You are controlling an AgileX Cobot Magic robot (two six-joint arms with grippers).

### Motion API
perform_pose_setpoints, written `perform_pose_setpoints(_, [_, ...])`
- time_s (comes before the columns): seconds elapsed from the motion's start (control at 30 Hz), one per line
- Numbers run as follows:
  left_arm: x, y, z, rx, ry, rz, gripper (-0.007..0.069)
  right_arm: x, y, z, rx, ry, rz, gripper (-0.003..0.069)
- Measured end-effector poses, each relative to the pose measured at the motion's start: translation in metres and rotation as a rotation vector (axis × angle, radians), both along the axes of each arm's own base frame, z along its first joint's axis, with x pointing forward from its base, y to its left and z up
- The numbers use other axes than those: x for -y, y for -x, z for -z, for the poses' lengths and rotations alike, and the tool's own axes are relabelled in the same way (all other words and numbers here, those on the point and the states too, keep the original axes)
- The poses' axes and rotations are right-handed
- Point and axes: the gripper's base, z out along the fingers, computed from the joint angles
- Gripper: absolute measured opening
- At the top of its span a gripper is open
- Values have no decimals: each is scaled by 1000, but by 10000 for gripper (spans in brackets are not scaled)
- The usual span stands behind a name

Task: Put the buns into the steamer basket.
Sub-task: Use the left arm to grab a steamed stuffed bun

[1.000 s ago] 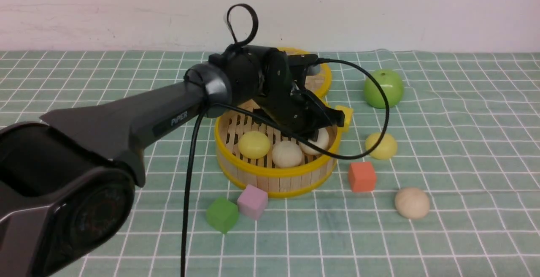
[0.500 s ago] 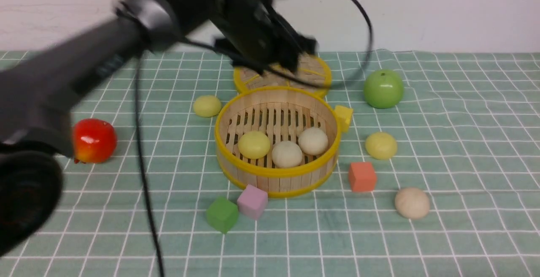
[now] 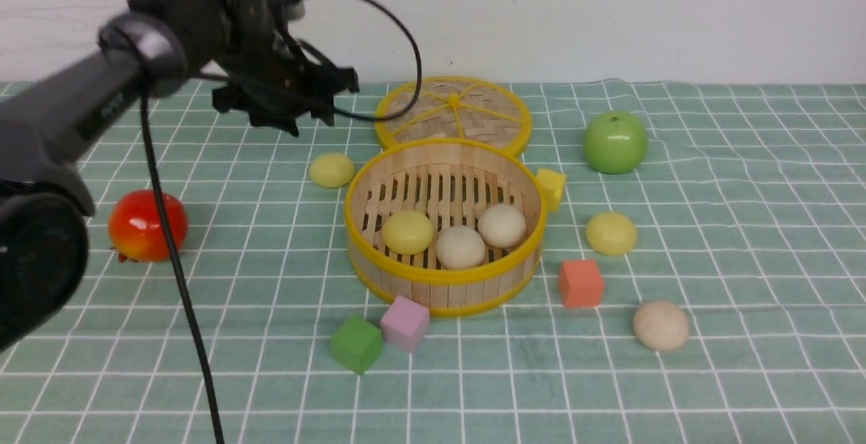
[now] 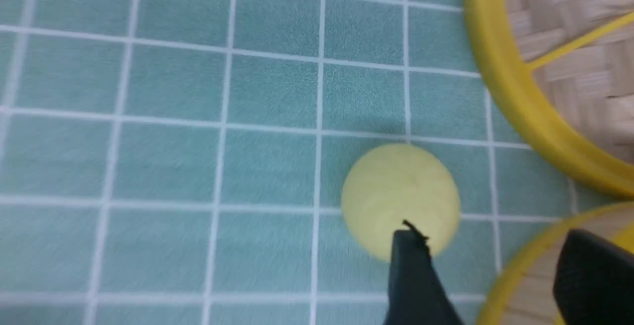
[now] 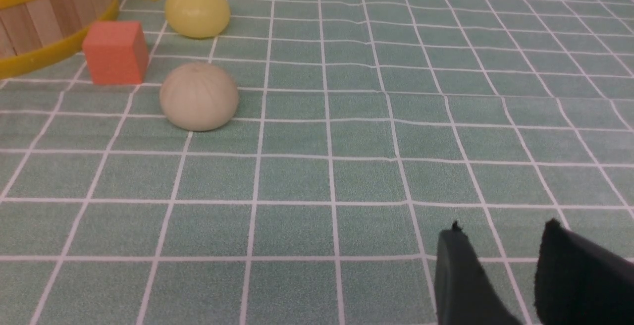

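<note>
- Left end effector [image 4: 490, 245] has lifted out of the steamer basket [image 3: 443, 275] and swung away to the far left. The dropped beige bun [image 3: 502, 225] it was over a second ago now sits free on the slats.
- Nearest us, the right end effector [image 5: 502, 228] hangs low over the green checked cloth [image 5: 307, 176] on the worktop, fingers parted and nothing between them. Its arm does not show in the front view.
- Ahead of it and well apart lies the loose beige bun [image 3: 661, 325], matt, rounded and faintly ribbed, with the orange cube [image 3: 580, 283] close beyond.
- Further on is the right yellow bun [image 3: 611, 233], smooth and pale, on the cloth to the right of the basket.
- Now the basket itself: round, with upright wooden slats, yellow rims and a slotted floor. Three buns sit in its near half: the inner yellow bun [image 3: 407, 231], the middle beige bun [image 3: 460, 247] and the dropped one.
- Just left of the basket's far side lies the left yellow bun [image 3: 331, 170]. The left end effector hovers above and behind it, open and empty.
- In the left wrist view one finger covers that bun's edge, and I can't tell whether they touch. The basket rim and the woven lid [image 3: 453, 109] are cut off there, and the front view blurs the jaws.
</note>
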Motion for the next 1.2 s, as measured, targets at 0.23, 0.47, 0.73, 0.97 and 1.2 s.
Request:
perform_pose_setpoints(0.23, [4, -15, 28, 73, -19, 39, 256, 0, 0, 0, 0, 0, 0, 238])
perform_pose_setpoints(0.47, [6, -21, 46, 85, -22, 42, 228, 0, 0, 0, 0, 0, 0, 238])
perform_pose_setpoints(0.73, [3, -22, 47, 99, -81, 56, 246, 0, 0, 0, 0, 0, 0, 238])
perform_pose_setpoints(0.97, [3, -25, 55, 104, -86, 57, 246, 0, 0, 0, 0, 0, 0, 238])
perform_pose_setpoints(1.2, [3, -25, 68, 71, -89, 58, 246, 0, 0, 0, 0, 0, 0, 238])
